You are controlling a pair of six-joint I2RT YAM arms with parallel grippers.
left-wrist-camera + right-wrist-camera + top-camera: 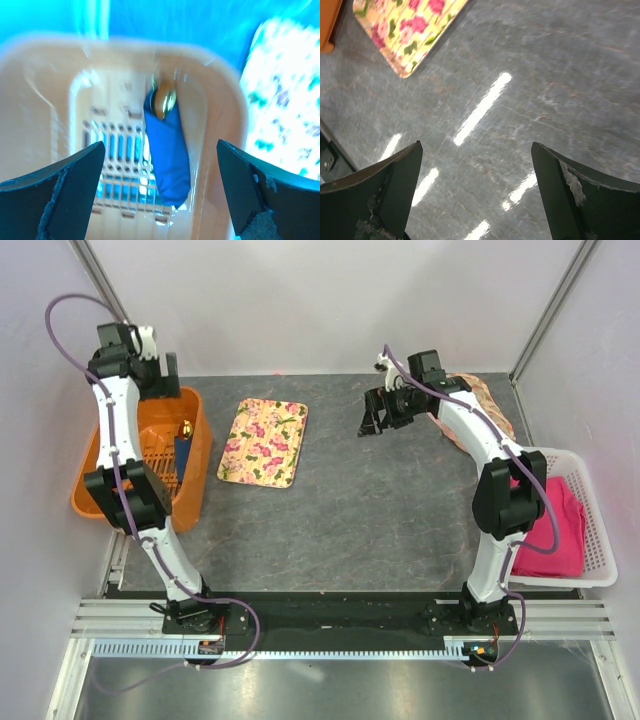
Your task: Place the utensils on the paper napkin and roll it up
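The navy-blue paper napkin point(184, 456) lies folded or rolled into a narrow bundle inside the orange basket point(198, 430). A gold utensil end point(185, 427) sticks out of its far end. In the left wrist view the napkin point(167, 150) and the gold utensil point(163, 99) lie along the basket's right wall point(220, 105). My left gripper point(158, 372) point(160, 147) hangs open and empty above the basket, the bundle below its jaws. My right gripper point(371, 420) point(475, 147) is open and empty above bare table. No other utensils show.
A floral tray point(264, 441) point(405, 30) lies on the grey table right of the orange basket. A white basket point(597, 540) holding a pink cloth point(556, 523) stands at the right edge. A patterned cloth point(490, 400) lies at the back right.
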